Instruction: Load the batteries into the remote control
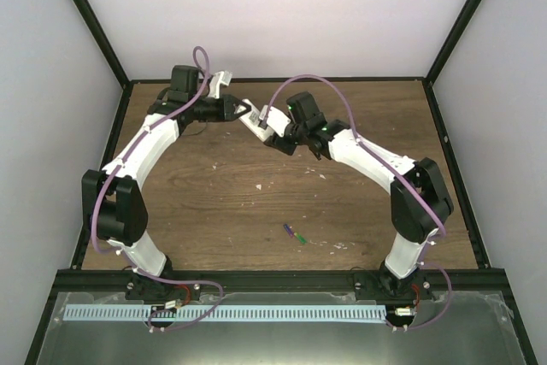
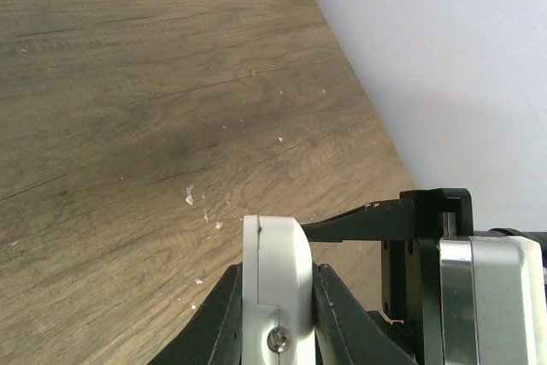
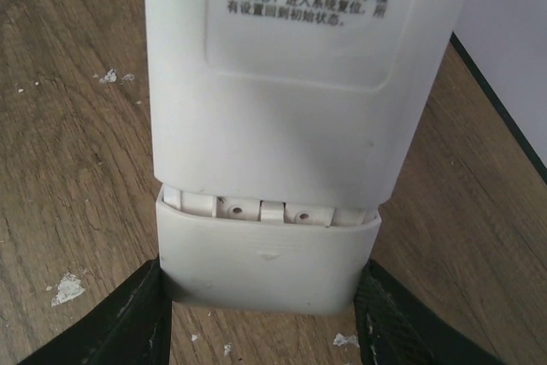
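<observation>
The white remote control [image 1: 255,125] is held in the air over the back middle of the table, between both grippers. My left gripper [image 1: 242,111] is shut on its upper end; the left wrist view shows that end edge-on [image 2: 275,275] between the dark fingers [image 2: 342,314]. My right gripper [image 1: 273,134] is shut on the lower end. In the right wrist view the remote's back [image 3: 295,83] carries printed text, and its white battery cover [image 3: 269,267] sits slid partly off, clamped between my fingers [image 3: 137,322]. The purple-blue battery [image 1: 289,229] and the green battery [image 1: 300,238] lie end to end on the table.
The wooden table [image 1: 214,203] has small white flecks on it. Black frame posts and white walls close in the back and sides. My right gripper's black body [image 2: 427,237] shows close beside the left fingers.
</observation>
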Action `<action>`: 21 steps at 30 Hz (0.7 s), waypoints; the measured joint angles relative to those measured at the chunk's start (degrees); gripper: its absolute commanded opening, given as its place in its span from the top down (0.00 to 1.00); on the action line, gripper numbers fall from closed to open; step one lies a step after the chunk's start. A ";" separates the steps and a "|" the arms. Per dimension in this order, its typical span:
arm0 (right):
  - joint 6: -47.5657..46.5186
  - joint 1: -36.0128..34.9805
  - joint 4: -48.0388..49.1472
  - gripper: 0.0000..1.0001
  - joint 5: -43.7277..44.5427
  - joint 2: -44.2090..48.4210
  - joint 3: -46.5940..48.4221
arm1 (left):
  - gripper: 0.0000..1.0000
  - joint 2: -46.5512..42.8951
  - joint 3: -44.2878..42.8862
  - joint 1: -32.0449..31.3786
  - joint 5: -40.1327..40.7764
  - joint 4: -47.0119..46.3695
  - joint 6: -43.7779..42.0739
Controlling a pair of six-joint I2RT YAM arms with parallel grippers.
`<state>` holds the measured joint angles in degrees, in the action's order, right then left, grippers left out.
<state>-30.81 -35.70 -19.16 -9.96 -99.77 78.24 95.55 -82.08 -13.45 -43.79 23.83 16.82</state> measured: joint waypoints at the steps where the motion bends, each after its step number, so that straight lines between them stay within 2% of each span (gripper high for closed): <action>1: 0.02 -0.02 0.31 0.63 0.02 0.00 -0.26 | 1.00 0.00 0.00 0.00 0.07 0.17 -0.02; 12: 0.35 -0.22 1.42 0.62 -0.22 0.02 -1.42 | 1.00 0.09 0.00 0.07 1.11 1.36 -0.15; 21: 0.90 -0.22 -2.43 0.61 -0.50 -0.50 0.94 | 1.00 0.09 0.00 0.07 1.46 1.38 0.42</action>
<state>-29.91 -35.92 -21.58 -10.46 -100.27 79.18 95.64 -82.08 -13.39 -42.33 25.21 17.23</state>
